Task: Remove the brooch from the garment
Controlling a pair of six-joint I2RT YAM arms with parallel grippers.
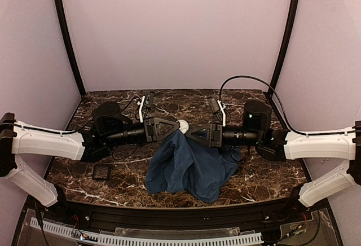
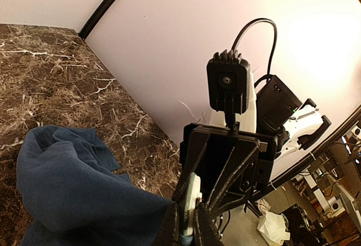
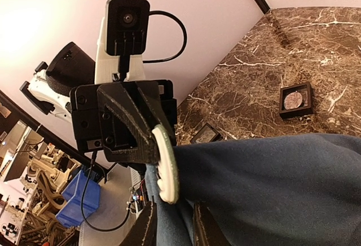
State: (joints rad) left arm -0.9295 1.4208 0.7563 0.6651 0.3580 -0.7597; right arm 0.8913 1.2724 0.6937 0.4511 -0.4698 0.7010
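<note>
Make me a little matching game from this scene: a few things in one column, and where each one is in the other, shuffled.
Things:
1. brooch
2. garment
3. black square tray
4. right pincer

Places:
A. lying flat on the marble table, on the left arm's side
B. pinched in the left pincer
C. hanging from mid-air down onto the table
D. open beside the garment's upper end

Pairs: 1-B, 2-C, 3-A, 4-D
</note>
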